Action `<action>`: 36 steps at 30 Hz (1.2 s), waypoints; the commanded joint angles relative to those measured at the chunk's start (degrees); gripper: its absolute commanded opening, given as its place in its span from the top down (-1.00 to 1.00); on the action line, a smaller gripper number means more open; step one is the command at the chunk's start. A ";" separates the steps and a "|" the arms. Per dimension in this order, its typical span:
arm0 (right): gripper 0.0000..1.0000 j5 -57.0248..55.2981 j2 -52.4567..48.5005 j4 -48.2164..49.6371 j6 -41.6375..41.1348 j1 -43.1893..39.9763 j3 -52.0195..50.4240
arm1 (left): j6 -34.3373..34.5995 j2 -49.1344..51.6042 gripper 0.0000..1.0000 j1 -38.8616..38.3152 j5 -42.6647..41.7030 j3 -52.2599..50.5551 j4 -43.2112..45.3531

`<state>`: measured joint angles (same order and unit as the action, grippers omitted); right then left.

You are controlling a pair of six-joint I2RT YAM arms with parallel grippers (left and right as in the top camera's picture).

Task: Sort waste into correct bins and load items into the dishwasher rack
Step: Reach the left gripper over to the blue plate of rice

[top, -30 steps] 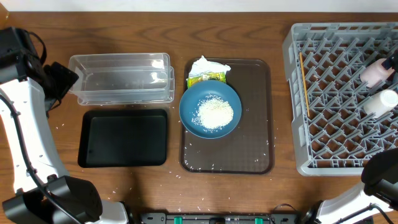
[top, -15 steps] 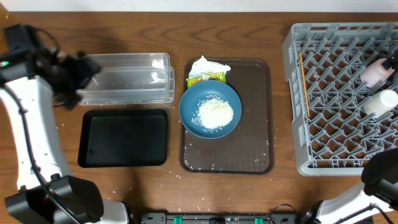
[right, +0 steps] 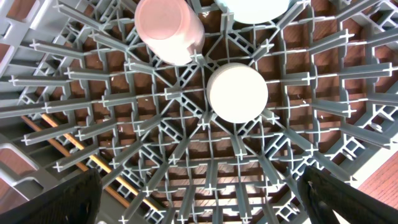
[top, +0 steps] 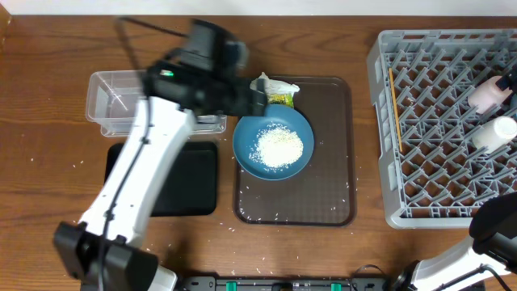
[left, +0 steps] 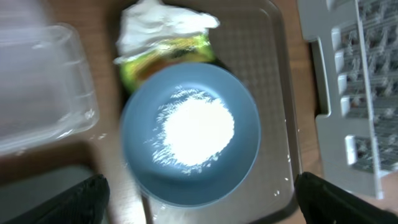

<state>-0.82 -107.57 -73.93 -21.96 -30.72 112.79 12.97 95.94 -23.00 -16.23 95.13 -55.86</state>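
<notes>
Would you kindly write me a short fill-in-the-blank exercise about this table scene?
The rice lies in the blue ____.
That dish stands on the brown ____.
The pink cup and the white cup lie in the grey dishwasher ____.
Missing words: bowl; tray; rack.

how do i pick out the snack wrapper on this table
Find the brown serving tray in the middle of the table. At its far edge, behind the blue bowl of rice, lies a white napkin. The wrapper is the small yellow-green strip between them, the only yellow thing there.
</notes>
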 commanded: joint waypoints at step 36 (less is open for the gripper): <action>-0.99 0.22 -0.13 -0.04 -0.74 -0.44 0.22 | 5.81 29.16 -0.25 -21.44 12.90 -0.48 12.48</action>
<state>-0.82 -107.57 -73.93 -21.96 -30.74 112.79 18.17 124.53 -44.38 -4.27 95.07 -43.40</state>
